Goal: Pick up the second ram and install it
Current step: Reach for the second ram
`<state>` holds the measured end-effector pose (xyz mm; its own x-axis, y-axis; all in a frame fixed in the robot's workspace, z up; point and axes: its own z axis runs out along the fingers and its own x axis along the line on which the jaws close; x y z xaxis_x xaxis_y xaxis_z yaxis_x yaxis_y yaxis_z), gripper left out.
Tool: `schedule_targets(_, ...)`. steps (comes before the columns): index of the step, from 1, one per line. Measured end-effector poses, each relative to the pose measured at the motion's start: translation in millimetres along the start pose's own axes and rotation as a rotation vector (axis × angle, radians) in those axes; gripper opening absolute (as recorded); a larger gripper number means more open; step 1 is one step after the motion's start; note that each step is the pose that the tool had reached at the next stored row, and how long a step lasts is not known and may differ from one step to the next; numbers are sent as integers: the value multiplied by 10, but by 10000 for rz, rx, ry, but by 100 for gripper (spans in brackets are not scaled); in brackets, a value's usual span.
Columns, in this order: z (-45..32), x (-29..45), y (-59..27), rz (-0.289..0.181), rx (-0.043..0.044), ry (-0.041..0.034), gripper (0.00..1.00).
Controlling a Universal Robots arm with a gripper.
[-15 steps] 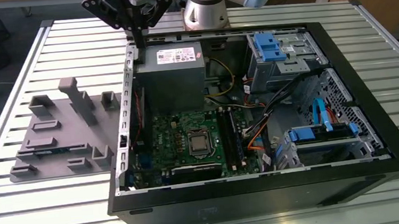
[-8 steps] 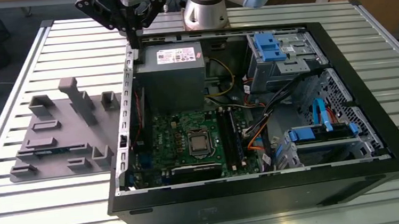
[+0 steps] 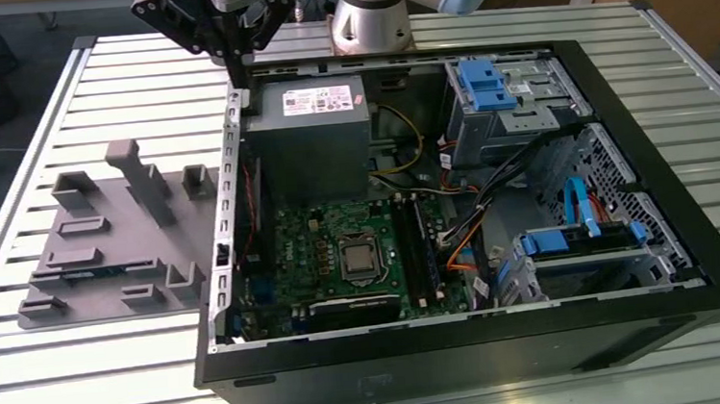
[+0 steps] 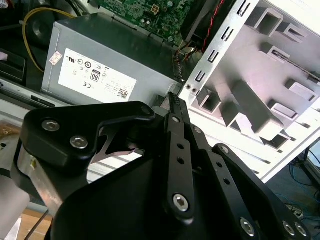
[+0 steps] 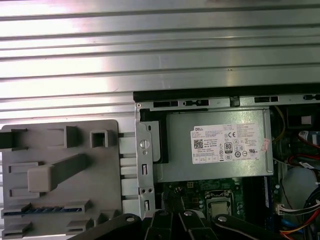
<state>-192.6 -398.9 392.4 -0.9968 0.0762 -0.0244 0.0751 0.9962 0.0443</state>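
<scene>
Step in hand, by my read: reaching for the ram (image 3: 93,272), nothing picked yet. It sits edge-up in a slot of the grey holder (image 3: 113,248) on the desk (image 3: 69,90), lower part of the exterior view's left, outside the case (image 3: 474,343). The blue strip (image 5: 44,210) also shows in the first wrist view.

To do it well: line up over the stick's middle and parallel to its length. Open just enough to straddle the thin faces, pinch the board edges rather than the chips, then lift straight up out of the slot without twisting.

My jaws hang at the top of the exterior view, above the case wall beside the PSU (image 3: 310,138), well apart from the ram. They look clenched together and empty, touching nothing, though the angle is poor so I'm not fully sure.
</scene>
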Motion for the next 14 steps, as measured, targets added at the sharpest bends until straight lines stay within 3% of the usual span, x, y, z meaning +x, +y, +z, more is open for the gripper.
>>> schedule_targets(14, -1, 58, -4, 0, -1, 0, 11)
